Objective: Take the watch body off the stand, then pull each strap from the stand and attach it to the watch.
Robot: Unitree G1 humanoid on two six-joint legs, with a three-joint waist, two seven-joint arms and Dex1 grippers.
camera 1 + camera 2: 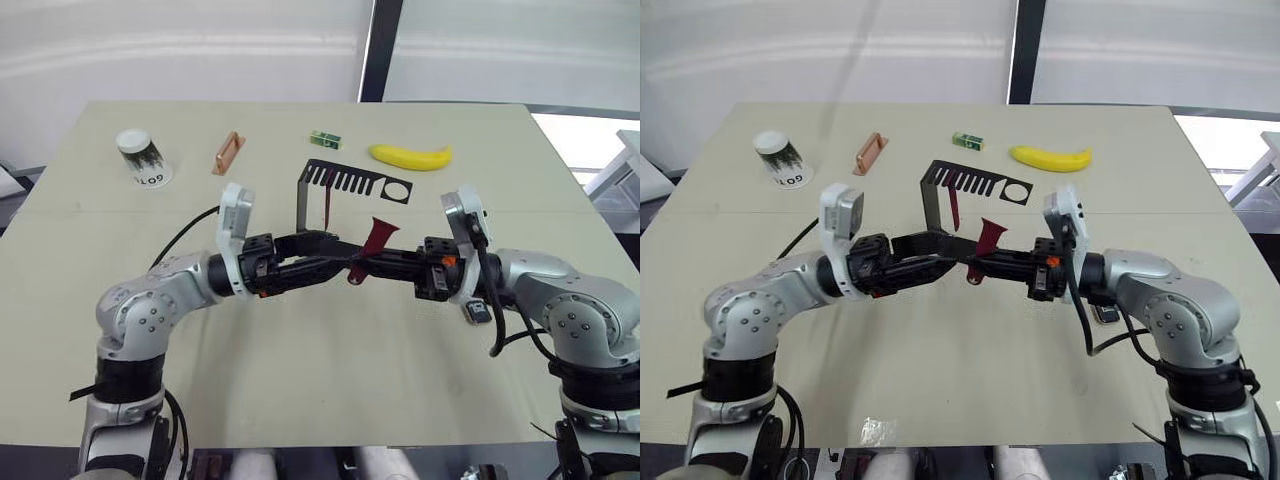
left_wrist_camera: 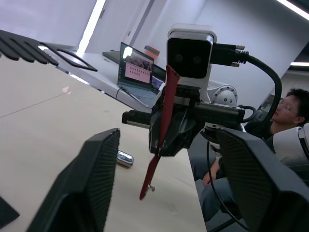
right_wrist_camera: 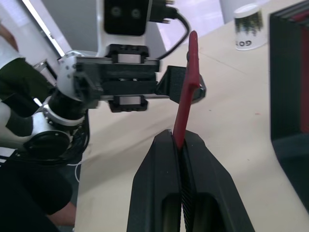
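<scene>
Strap (image 3: 186,99) pinched upright in my right pincer (image 3: 179,140), its fingers pressed together on the lower end, while my left pincer (image 2: 164,159) faces it with fingers spread, holding nothing. Both hover over the surface (image 1: 330,370) in front of the stand (image 1: 345,185), where the second strap (image 1: 327,203) hangs from the slotted top plate. The watch (image 1: 477,313) lies on the surface just below my right wrist, apart from both pincers.

My judgement: the strap cannot be joined until the watch is held. I should bring the left pincer to the strap in the right pincer and close on it. Then I would line the strap's end up square with one end of the watch and slide it in slowly, keeping the grip firm so the rubber does not bend.
</scene>
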